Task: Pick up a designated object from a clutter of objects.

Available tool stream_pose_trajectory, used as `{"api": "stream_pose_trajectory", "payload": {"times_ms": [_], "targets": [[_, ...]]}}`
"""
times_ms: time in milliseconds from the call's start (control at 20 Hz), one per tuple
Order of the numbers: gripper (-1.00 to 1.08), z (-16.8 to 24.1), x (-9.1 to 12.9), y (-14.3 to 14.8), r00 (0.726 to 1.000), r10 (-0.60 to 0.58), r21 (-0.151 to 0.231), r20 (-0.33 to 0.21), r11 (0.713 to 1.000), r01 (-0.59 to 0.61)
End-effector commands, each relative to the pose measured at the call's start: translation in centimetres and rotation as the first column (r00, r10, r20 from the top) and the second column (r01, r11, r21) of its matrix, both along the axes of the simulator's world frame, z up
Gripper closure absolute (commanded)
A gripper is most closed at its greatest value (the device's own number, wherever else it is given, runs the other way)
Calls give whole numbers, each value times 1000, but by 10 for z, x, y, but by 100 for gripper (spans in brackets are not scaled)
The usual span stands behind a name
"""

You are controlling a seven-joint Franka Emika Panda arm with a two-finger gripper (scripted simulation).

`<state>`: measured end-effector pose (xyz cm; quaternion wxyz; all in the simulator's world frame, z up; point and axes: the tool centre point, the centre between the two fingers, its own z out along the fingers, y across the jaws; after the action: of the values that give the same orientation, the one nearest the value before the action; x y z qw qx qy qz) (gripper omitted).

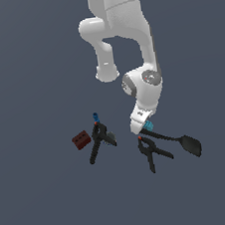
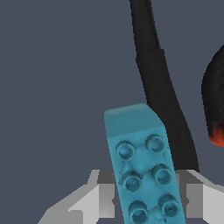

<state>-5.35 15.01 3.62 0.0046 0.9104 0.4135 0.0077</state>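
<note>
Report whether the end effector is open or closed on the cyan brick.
Closed on it. In the wrist view the end effector has a finger against each side of the cyan brick, no gap showing.

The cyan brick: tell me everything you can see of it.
The cyan brick is a small turquoise block of smooth plastic look, elongated, with two rows of round studs on its top face; six studs show in the wrist view. It sits between the two fingers of the claw, one grey pad at each long side; whether they press it I cannot tell. The black spatula handle runs close beside it. In the exterior view only a sliver of it shows under the arm.
</note>
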Motion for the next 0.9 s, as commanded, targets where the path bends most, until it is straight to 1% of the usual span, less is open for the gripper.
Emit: {"api": "stream_pose_trajectory", "payload": {"times_ms": [0,400,850], "targets": [[108,7,3,-3,1000,0,0,0,1000,0],[108,50,20,-18,1000,3,1,-2,1000,-3],[108,130,52,-46,1000,8,5,-6,1000,-8]]}}
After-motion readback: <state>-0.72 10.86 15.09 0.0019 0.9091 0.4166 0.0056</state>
